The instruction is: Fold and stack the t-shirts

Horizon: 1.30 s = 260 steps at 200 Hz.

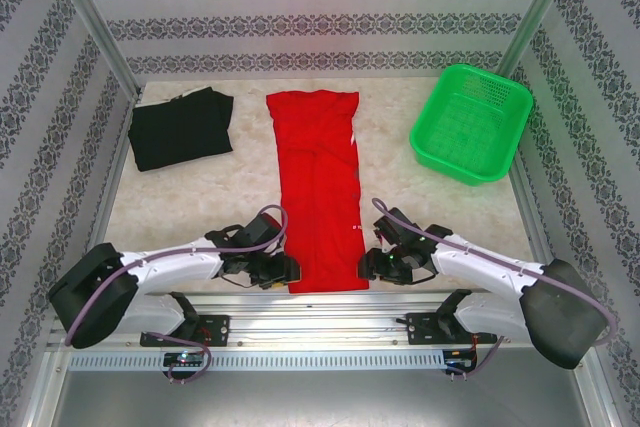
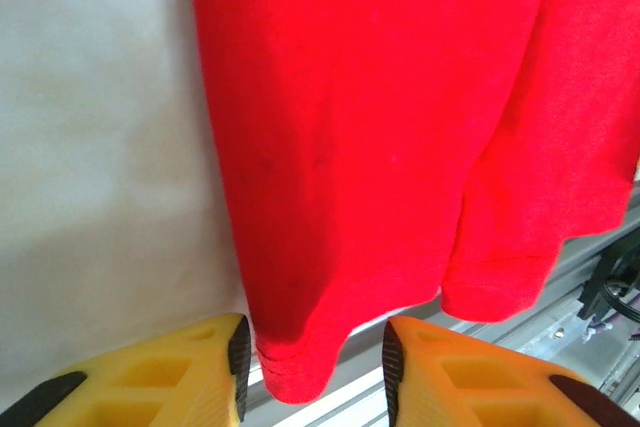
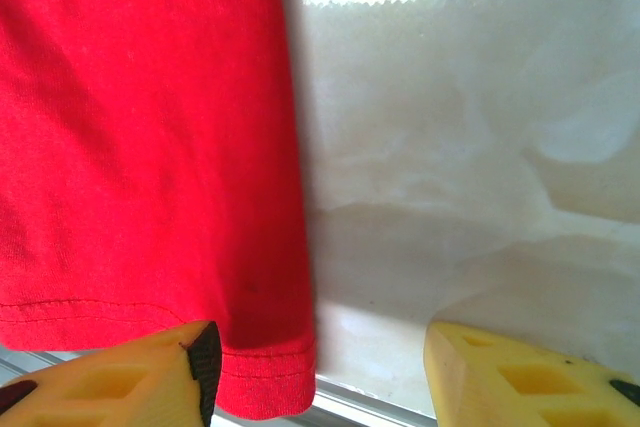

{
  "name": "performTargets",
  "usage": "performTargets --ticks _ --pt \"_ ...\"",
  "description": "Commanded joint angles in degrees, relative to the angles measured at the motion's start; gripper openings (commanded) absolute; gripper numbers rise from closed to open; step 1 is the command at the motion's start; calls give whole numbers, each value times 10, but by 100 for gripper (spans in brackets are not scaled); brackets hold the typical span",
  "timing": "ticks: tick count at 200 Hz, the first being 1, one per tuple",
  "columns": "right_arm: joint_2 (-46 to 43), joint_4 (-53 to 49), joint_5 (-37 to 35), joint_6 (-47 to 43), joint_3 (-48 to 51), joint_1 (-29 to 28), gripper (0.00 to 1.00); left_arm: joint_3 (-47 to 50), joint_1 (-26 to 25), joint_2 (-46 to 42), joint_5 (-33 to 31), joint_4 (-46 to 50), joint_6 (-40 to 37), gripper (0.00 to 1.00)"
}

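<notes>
Red t-shirt (image 1: pixel 318 182): lying flat down the middle of the table (image 1: pixel 200 212) as a long narrow strip, its collar end far and its hem end near. The hem is reaching the table's near edge.
Black t-shirt (image 1: pixel 182 129): sitting at the far left of the table as a compact folded rectangle, well apart from the red one.
Green basket (image 1: pixel 470 127): standing at the far right, apart from both shirts and playing no part at present.
Left hand (image 2: pixel 315 359): hovering low at the near-left hem corner with its yellow fingers (image 2: pixel 225 357) spread. The corner is showing in the gap between them, and the hand is gripping nothing.
Right hand (image 3: pixel 322 347): sitting at the near-right hem corner, likewise spread wide — one finger is overlapping the stitched corner and the other is standing over bare table. Whether either finger is touching the cloth I cannot tell.
Step in hand: judging by how things are lying, the lengthwise folds are looking done. The crosswise fold of the red strip is being set up, with both hands lining up on the hem corners.
Next move: it is calling for both hands closing on their corners together and pinching every layer. They would then be lifting and carrying the hem evenly toward the collar — keeping the strip from skewing as it is halving.
Stacking: not yet done, as the two shirts are lying apart.
</notes>
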<state>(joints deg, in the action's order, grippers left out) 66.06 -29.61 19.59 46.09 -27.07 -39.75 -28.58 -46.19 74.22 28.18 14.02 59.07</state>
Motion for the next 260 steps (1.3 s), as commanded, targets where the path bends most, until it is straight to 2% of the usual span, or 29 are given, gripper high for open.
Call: performTargets --ticks 1,104,178,243,260 --pt "16 27 7 -5 -7 -7 56 -3 -13 24 6 -22 10 37" --pt "65 62 26 9 -42 -35 49 -35 -24 62 24 -62 20 29" --pt "74 53 33 21 -66 -54 46 -35 -26 52 26 -71 36 8" --pt "80 44 30 22 -71 -56 45 -33 -26 32 25 -61 41 3" --pt "82 43 25 21 -64 -56 40 -32 -26 24 25 -54 39 2"
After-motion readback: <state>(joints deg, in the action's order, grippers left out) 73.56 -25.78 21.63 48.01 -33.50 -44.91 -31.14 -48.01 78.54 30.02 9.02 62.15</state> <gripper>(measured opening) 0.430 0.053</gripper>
